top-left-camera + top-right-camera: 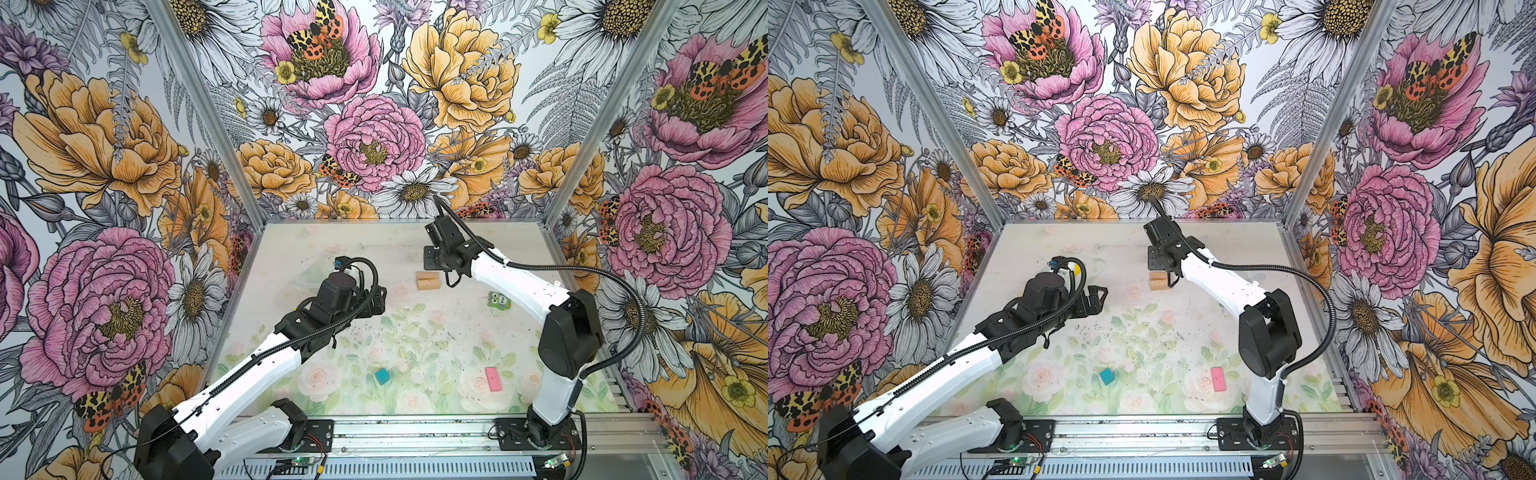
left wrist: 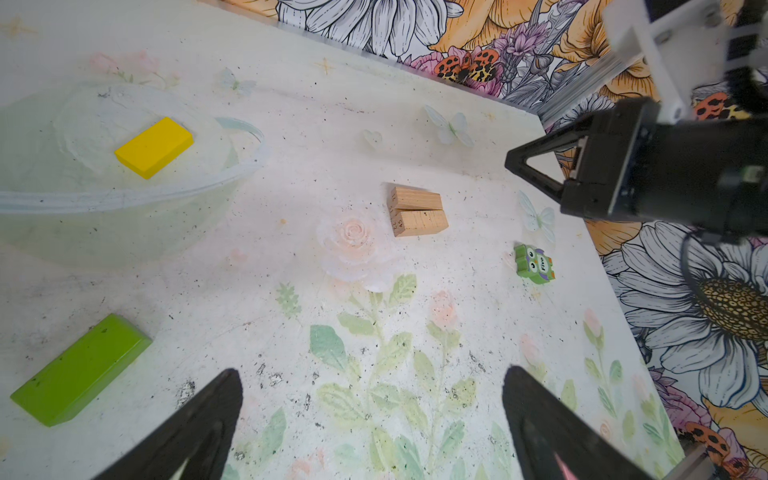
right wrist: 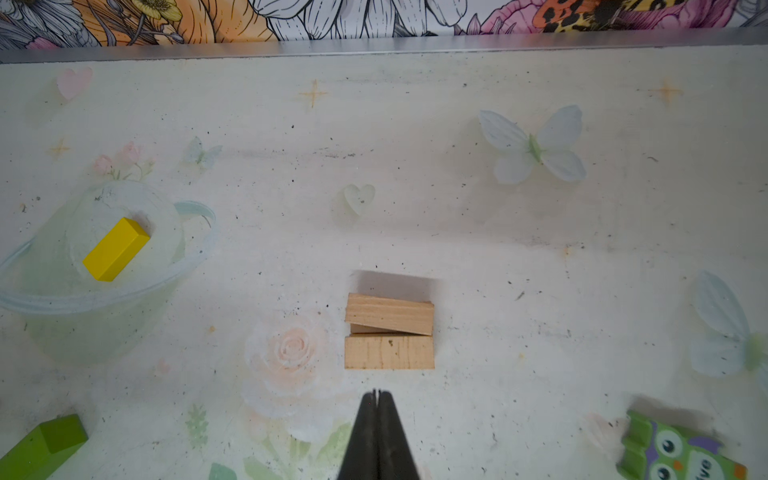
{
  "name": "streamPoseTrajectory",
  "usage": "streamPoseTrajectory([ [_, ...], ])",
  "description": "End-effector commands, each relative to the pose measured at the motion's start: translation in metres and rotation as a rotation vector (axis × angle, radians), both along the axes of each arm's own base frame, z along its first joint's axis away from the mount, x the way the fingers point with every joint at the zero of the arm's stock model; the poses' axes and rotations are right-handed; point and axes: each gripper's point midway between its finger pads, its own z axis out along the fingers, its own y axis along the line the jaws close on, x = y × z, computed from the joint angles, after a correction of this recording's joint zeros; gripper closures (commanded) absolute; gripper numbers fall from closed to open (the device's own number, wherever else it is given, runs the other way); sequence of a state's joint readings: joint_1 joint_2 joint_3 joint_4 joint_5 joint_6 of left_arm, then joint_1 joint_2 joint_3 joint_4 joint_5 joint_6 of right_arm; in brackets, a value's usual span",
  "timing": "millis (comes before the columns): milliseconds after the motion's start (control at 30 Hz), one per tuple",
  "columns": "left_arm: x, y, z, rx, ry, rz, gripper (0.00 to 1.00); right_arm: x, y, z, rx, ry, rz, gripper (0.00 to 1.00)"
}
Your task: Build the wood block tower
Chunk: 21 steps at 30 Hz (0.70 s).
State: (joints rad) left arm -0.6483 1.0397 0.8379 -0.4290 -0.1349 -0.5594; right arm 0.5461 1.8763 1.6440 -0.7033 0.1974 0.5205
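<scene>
Two tan planks lie side by side on the table, the farther one tilted. My right gripper hovers just short of them, shut and empty. My left gripper is open over bare table, holding nothing. A yellow bar rests on a printed pattern on the table. A lime green block lies near the bar. The teal cube and pink slab lie near the front. The wood block tower is not built yet.
A small green owl figure stands right of the planks. Flowered walls close the table at the back and both sides. A metal rail with both arm bases runs along the front.
</scene>
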Motion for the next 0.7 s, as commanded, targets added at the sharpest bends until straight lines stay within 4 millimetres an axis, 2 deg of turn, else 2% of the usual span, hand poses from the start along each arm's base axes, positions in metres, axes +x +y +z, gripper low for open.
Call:
streamPoseTrajectory([
  [0, 0.003, 0.003, 0.019, -0.011, -0.052, 0.028, 0.01, 0.02, 0.006, -0.014, 0.018, 0.036, 0.023, 1.0],
  [167, 0.004, 0.007, 0.016, -0.005, -0.05, 0.041, 0.01, 0.045, 0.016, -0.033, 0.037, 0.088, 0.042, 1.0],
  [333, 0.011, 0.007, 0.01, 0.004, -0.034, 0.045, 0.01, 0.06, 0.023, -0.051, 0.048, 0.139, 0.056, 1.0],
  [500, 0.018, 0.008, 0.004, 0.0, -0.018, 0.044, 0.01, 0.067, 0.027, -0.068, 0.038, 0.19, 0.069, 1.0],
  [667, 0.022, 0.009, 0.001, -0.008, -0.01, 0.045, 0.01, 0.065, 0.032, -0.087, 0.041, 0.241, 0.084, 1.0],
])
